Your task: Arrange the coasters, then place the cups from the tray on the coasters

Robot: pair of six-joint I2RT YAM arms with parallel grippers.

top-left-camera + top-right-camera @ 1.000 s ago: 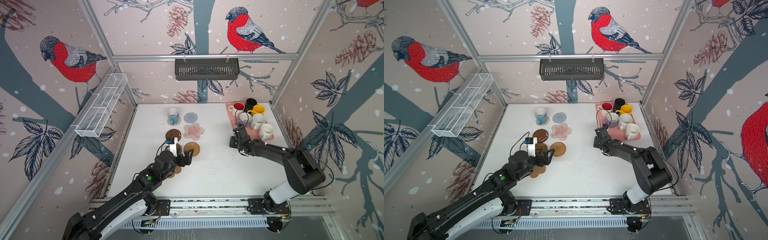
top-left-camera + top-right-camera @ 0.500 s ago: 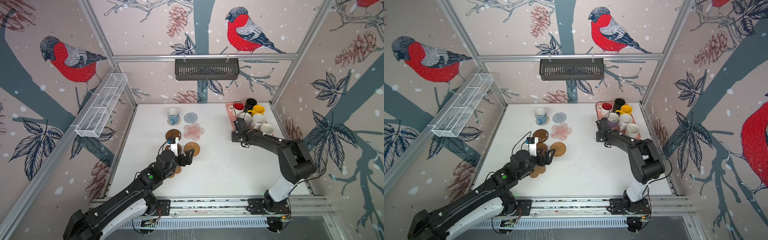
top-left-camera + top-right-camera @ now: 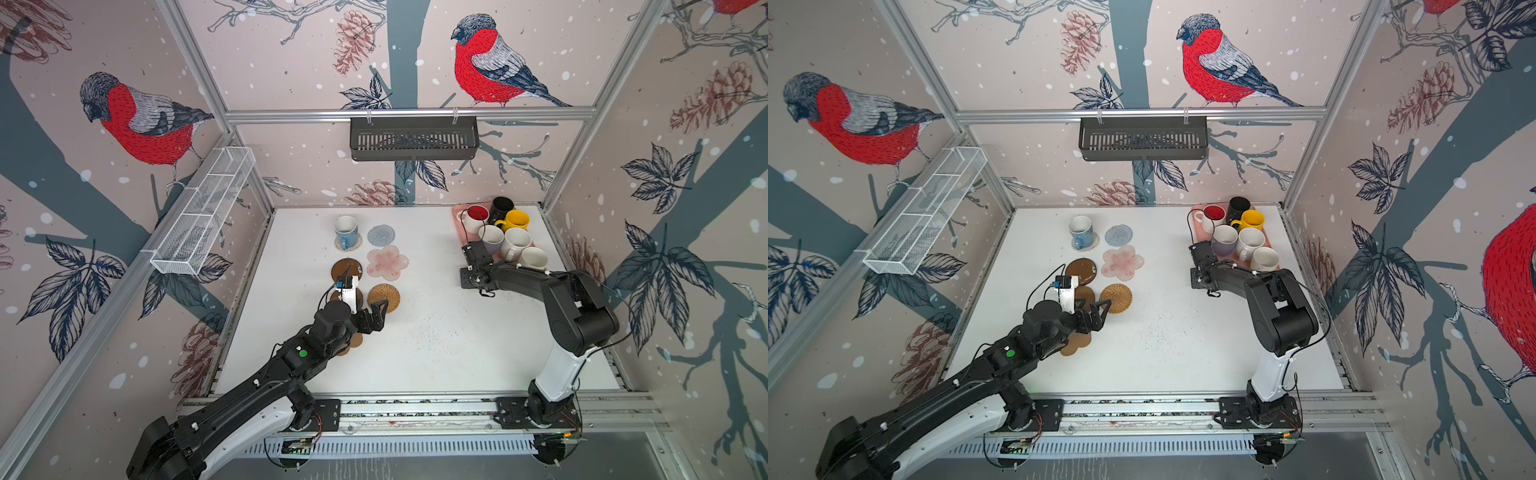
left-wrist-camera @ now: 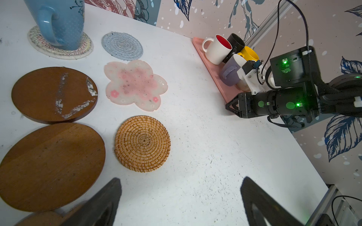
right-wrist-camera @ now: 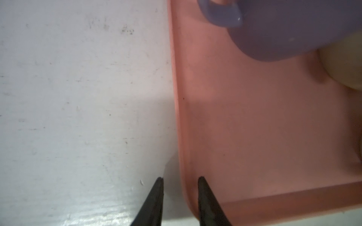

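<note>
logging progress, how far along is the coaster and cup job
Done: the light blue ceramic mug stands on the beige woven round coaster; six other flat coasters lie spread out, bare. In hand: the right gripper straddles the rim of the salmon-pink rectangular tray, not clamped; the left gripper hangs open. Left: six ceramic mugs on the tray.

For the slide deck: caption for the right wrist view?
Right gripper straddles the rim of the pink tray near a corner; purple mug stands on it.
</note>
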